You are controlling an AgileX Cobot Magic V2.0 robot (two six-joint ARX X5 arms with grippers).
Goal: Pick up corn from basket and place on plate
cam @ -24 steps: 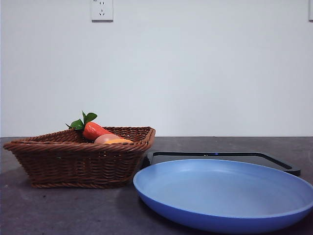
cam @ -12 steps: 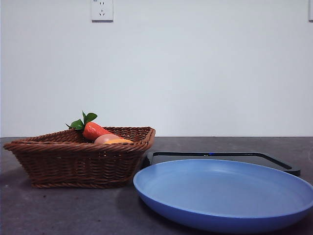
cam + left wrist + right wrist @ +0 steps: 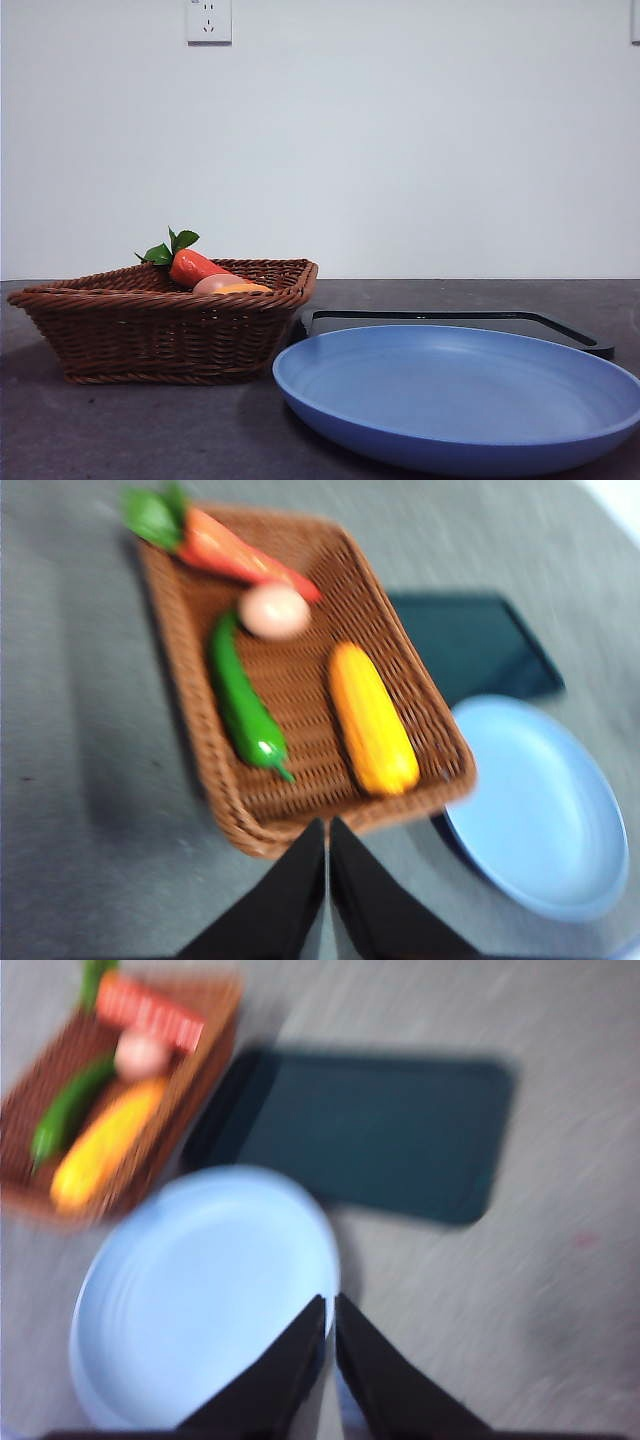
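Observation:
The orange-yellow corn lies lengthwise in the dark-brown wicker basket, beside a green pepper. In the front view only a sliver of the corn shows over the basket rim. The blue plate sits right of the basket, bare. My left gripper hangs shut high above the table, just off the basket's near rim. My right gripper is shut too, high over the plate edge. Neither holds anything. Both wrist views are blurred.
In the basket also lie a red-orange carrot with green leaves, a pinkish egg-like item and a green pepper. A flat black tray lies behind the plate. Neither arm shows in the front view.

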